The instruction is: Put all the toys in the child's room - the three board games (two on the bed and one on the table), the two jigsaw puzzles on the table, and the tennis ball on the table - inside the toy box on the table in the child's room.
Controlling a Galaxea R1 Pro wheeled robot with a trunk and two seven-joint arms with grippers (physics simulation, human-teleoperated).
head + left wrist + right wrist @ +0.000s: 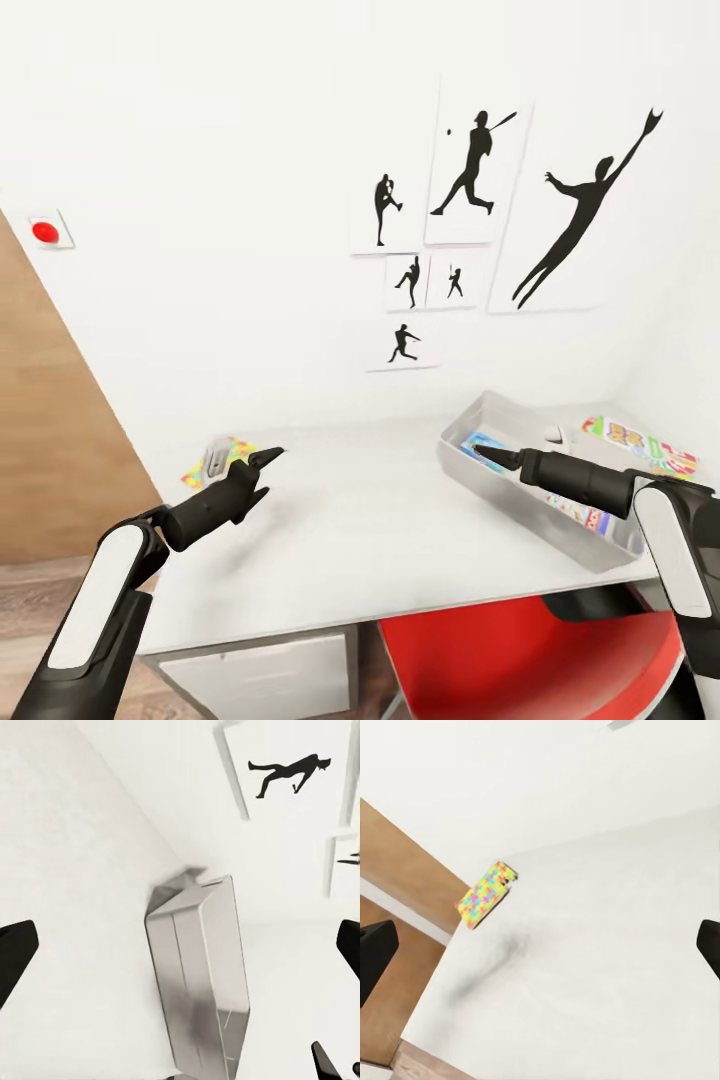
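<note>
The light grey toy box (610, 545) stands on the right part of the table (370, 520) and holds a blue board game (482, 443) and another colourful flat box (582, 515). My right gripper (485, 455) is open and hovers over the near-left end of the box. A Skip-Bo board game (640, 445) lies on the table between the box and the wall. One jigsaw puzzle (232, 450) (486, 894) lies at the table's left end. My left gripper (266, 472) is open just beside it, holding nothing. The left wrist view shows the toy box (199, 975) from outside. The tennis ball is out of view.
A red chair (540, 660) is tucked under the table's front right. Pale cabinet fronts (260, 680) sit below the front edge. Black sports-silhouette pictures (470, 180) hang on the white wall behind. Wood floor (60, 420) lies beyond the table's left end.
</note>
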